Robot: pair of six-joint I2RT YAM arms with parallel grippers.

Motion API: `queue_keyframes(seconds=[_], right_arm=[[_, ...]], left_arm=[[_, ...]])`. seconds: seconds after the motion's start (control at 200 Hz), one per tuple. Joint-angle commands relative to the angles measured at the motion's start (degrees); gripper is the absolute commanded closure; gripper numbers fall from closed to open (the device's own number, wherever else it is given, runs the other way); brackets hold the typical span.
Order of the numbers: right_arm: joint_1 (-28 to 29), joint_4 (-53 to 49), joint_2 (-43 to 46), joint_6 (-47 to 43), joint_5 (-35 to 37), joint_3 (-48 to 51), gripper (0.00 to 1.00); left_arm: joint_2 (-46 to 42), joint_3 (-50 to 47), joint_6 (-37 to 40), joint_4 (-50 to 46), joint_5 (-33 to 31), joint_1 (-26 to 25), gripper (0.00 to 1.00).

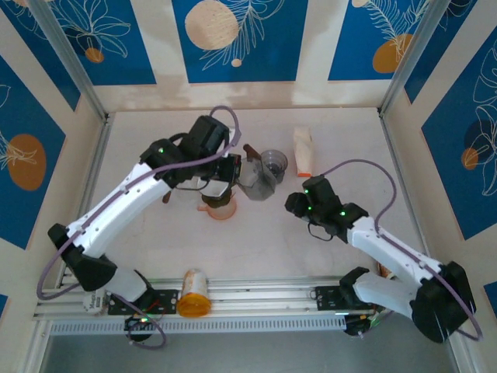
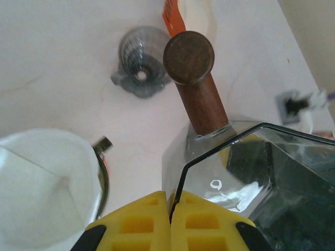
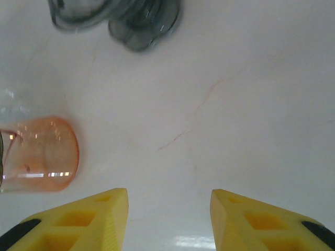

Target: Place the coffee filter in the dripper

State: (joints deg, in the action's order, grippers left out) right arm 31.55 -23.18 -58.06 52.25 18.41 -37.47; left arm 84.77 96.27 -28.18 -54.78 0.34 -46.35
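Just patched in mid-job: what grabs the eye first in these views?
The left gripper is shut on the dark rim of a glass vessel with a wooden handle, mid-table. Next to it, at the lower left of the left wrist view, a white filter stands open as a cone. The right gripper hangs open over bare table, with an orange cup at the left of its view.
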Motion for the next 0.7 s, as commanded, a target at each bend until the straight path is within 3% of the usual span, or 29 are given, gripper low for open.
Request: queue_keyframes(seconds=[0.0,0.28,0.48,0.695], right_arm=[[-2.1,-6.3,4.0,-2.3,2.8,-0.1,0.54],[-3.4,-7.8,8.1,-2.6,1.9,0.2,0.54],[-3.3,-7.4,8.1,-2.7,0.5,0.8,0.54],[-3.1,-7.5,8.4,-2.9,0.1,1.1,0.54]], left_arm=[[-4.3,-5.2,-1.9,4.6,-2.4,-2.7,1.00],[-5.1,-17.8,-5.4,9.2,-6.2,-13.0,1.00],[-2.3,-26.4,-7.9,14.2,-5.8,-14.9,1.00],[-0.6,-29.3,-7.7,13.3,-14.1,-17.2,1.00]])
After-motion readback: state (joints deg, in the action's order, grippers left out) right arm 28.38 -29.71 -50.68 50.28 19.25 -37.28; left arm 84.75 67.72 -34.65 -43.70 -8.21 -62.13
